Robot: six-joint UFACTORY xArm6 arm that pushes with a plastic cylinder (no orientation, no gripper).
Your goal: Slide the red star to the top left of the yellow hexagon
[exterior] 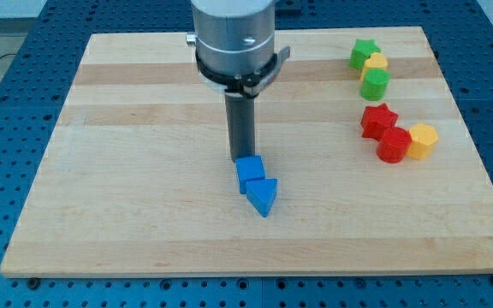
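Observation:
The red star [377, 119] lies at the view's right on the wooden board [144, 171]. Just below and right of it sits a red round block [393, 145], and the yellow hexagon [422, 140] touches that block on its right. The red star is up and to the left of the yellow hexagon, with the red round block between them. My tip [243, 159] is near the board's middle, far left of these blocks, right at the top edge of a blue cube [249, 173].
A blue triangular block [263, 196] touches the blue cube's lower right. At the view's top right a green star [364, 54], a small yellow block [377, 62] and a green cylinder [374, 83] stand in a cluster.

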